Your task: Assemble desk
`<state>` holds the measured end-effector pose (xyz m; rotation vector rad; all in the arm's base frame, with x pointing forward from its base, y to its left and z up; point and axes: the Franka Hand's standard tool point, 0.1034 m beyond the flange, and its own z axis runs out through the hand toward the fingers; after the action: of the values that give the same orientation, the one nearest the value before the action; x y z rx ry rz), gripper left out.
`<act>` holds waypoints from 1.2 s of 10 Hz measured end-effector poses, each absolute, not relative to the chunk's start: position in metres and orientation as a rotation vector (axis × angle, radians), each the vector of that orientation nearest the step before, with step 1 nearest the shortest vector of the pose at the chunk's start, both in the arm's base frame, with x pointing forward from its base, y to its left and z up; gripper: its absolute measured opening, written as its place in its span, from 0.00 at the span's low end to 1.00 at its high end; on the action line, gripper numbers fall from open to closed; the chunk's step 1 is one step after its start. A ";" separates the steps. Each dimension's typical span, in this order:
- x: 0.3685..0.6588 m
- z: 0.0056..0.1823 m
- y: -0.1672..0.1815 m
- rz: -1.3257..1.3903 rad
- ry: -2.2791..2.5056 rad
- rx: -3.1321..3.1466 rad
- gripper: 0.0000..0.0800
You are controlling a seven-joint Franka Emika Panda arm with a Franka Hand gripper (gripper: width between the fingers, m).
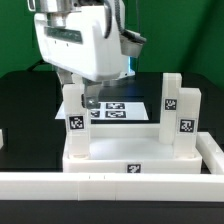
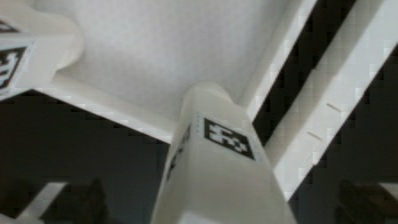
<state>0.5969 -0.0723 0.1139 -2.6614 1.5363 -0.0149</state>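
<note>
The white desk top (image 1: 130,152) lies upside down just behind the front border wall. A tagged leg (image 1: 75,118) stands in its corner on the exterior view's left. Two more legs (image 1: 170,100) (image 1: 188,112) stand on the exterior view's right. My gripper (image 1: 84,100) hangs over the top of the first leg. In the wrist view that leg (image 2: 222,150) runs between my dark fingers (image 2: 45,203), with gaps on both sides. The gripper (image 2: 217,208) is open around it. The desk top (image 2: 160,60) and another leg (image 2: 22,62) show behind.
The marker board (image 1: 118,108) lies on the black table behind the desk top. The low white border wall (image 1: 110,182) runs along the front and up the exterior view's right (image 1: 215,150). It also shows in the wrist view (image 2: 347,90).
</note>
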 end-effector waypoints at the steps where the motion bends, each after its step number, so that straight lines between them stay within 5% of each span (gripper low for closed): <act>1: 0.597 0.114 -0.071 -0.019 1.409 -2.731 0.81; 12: 0.597 0.114 -0.075 -0.044 0.268 -3.119 0.81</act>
<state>0.5967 -0.0751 0.1138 -3.1191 0.2675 -0.0441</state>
